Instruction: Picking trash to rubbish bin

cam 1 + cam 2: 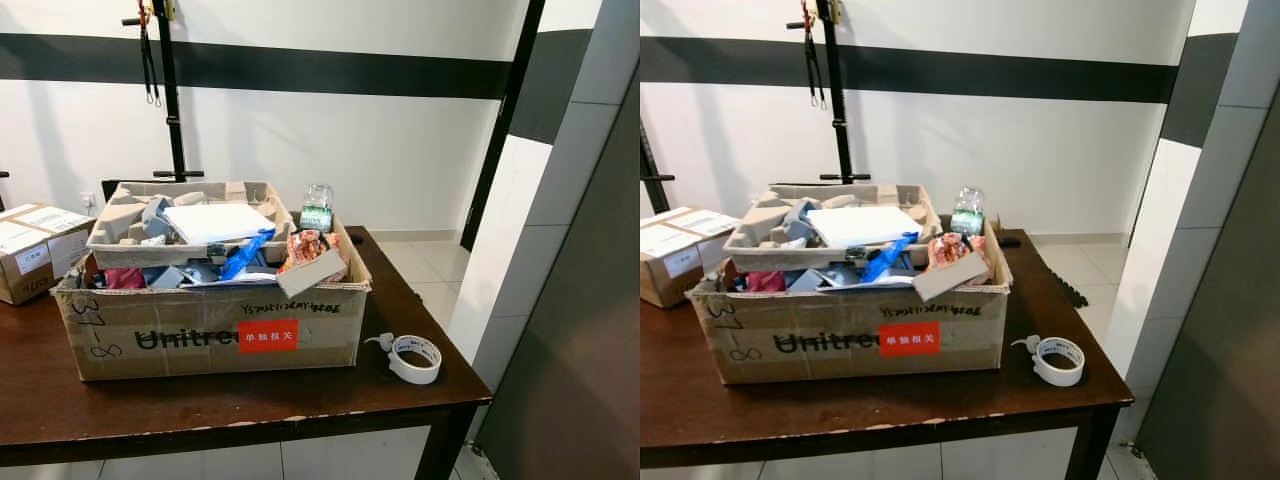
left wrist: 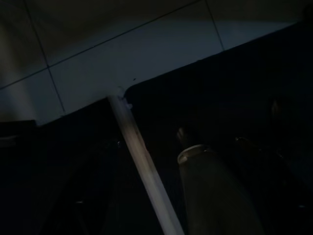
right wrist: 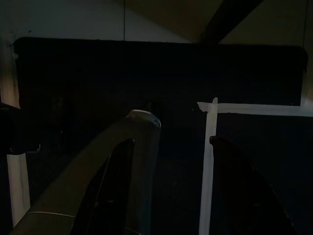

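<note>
From the head views, the trash [image 1: 250, 255] sits heaped in a cardboard box [image 1: 210, 335] on the dark table [image 1: 200, 405], straight ahead.

Left wrist view: dark, left gripper [image 2: 215, 161] hanging low; finger state unclear.

Right wrist view: right gripper [image 3: 171, 161] spread apart, idle.

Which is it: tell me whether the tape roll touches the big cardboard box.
Apart. The left eye view shows bare table between the tape roll and the cardboard box.
</note>
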Available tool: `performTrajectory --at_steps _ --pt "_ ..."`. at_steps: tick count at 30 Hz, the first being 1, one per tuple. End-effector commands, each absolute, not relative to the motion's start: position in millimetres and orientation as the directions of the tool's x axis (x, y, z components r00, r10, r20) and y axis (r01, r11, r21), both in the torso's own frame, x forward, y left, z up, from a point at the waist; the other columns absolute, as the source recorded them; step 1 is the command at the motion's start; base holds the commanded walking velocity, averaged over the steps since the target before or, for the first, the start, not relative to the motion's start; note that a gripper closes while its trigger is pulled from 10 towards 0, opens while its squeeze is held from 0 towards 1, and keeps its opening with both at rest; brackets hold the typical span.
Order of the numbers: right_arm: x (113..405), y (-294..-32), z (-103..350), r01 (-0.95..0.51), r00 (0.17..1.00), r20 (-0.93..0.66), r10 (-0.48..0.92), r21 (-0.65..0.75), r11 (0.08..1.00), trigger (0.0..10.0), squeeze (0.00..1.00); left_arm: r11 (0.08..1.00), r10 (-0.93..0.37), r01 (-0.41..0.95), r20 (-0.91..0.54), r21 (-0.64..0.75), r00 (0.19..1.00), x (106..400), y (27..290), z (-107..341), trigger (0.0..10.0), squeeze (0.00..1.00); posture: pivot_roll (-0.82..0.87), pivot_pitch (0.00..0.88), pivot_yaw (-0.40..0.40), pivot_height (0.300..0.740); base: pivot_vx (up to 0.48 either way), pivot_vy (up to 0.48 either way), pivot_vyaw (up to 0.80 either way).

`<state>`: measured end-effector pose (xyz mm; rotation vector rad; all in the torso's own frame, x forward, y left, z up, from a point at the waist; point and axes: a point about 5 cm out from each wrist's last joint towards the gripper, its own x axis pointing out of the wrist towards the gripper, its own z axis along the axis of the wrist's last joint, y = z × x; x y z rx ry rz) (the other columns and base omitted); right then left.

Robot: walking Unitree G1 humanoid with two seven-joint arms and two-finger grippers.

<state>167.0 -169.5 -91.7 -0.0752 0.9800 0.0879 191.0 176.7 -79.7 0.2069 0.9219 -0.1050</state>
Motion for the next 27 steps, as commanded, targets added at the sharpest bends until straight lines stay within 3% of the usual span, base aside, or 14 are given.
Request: performTrajectory --at_steps 1,27 --pt "165.2 -171.8 -92.5 -0.095 0.547 -0.836 0.029 -0.028 0.995 10.0 0.0 0.979 -0.006 0.168 -0.81 0.115 0.587 186.8 173.4 -82.5 10.0 0.0 -0.05 0.0 -0.033 0.74 0.0 0.0 0.0" --pt "170.5 -169.5 -90.7 -0.132 0.546 -0.837 0.044 -0.034 0.991 10.0 0.0 0.98 -0.001 0.162 -0.817 0.113 0.577 189.1 172.9 -81.9 10.0 0.0 -0.05 0.017 -0.037 0.74 0.0 0.0 0.0"
